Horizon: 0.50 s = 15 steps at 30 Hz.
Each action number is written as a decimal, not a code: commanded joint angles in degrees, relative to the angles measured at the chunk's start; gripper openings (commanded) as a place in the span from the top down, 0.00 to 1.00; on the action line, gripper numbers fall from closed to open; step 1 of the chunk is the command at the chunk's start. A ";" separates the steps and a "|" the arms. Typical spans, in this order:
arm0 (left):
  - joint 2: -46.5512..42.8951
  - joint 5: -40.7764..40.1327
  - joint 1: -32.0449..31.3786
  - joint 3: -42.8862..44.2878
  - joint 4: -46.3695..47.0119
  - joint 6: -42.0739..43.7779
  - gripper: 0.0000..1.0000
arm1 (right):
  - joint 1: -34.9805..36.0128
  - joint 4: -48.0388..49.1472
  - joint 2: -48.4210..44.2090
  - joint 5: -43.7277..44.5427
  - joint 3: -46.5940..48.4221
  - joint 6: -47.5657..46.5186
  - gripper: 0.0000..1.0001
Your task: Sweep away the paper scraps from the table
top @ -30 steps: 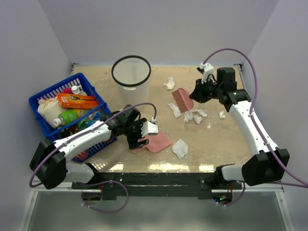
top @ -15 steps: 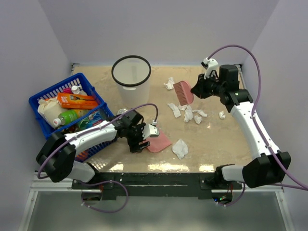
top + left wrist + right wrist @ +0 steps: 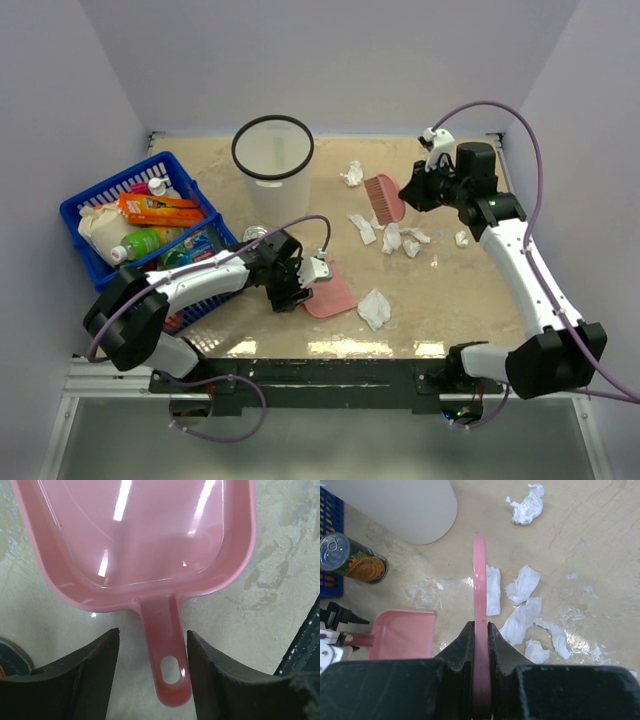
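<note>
Lowered onto the dustpan (image 3: 145, 535), the left gripper (image 3: 152, 645) now straddles its handle, jaws spread, seemingly not pinching yet. The right gripper (image 3: 480, 630) clamps the brush (image 3: 479, 580), shifted toward twelve o'clock; paper scraps (image 3: 522, 587) wait unswept on the table (image 3: 450, 290) at its seven o'clock.

Robot lab booth, plain lilac walls (image 3: 350, 60) around a marble-look table (image 3: 450, 300), arms (image 3: 190, 285) bolted at its edge

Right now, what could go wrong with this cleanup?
The left gripper sits open around the dustpan handle, not clamped, so the pan might slide when pushed. The brush in the right gripper could scatter the paper scraps toward the bin or can rather than into the pan.
</note>
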 commanded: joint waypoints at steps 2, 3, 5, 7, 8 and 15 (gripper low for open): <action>1.83 -1.07 -0.46 -0.84 1.17 0.03 0.41 | -0.15 -0.12 -3.84 1.76 -0.51 -3.83 1.00; 1.92 -1.16 -0.46 -0.93 1.35 0.21 0.42 | -0.15 -0.99 -4.45 2.11 -0.43 -4.27 1.00; 2.01 -1.07 -0.46 -1.01 1.35 0.29 0.43 | -0.15 -1.96 -5.07 2.29 -0.43 -5.85 1.00; 1.92 -1.16 -0.46 -1.02 1.43 0.29 0.44 | -0.15 -3.81 -6.03 2.55 -0.43 -7.69 1.00; 1.84 -1.25 -0.54 -1.02 1.61 0.29 0.44 | -0.07 -4.42 -6.39 2.64 -0.60 -8.31 1.00; 2.01 -0.72 -0.54 -1.10 2.84 0.91 0.48 | -0.15 -8.81 -9.03 3.26 -2.36 -11.66 1.00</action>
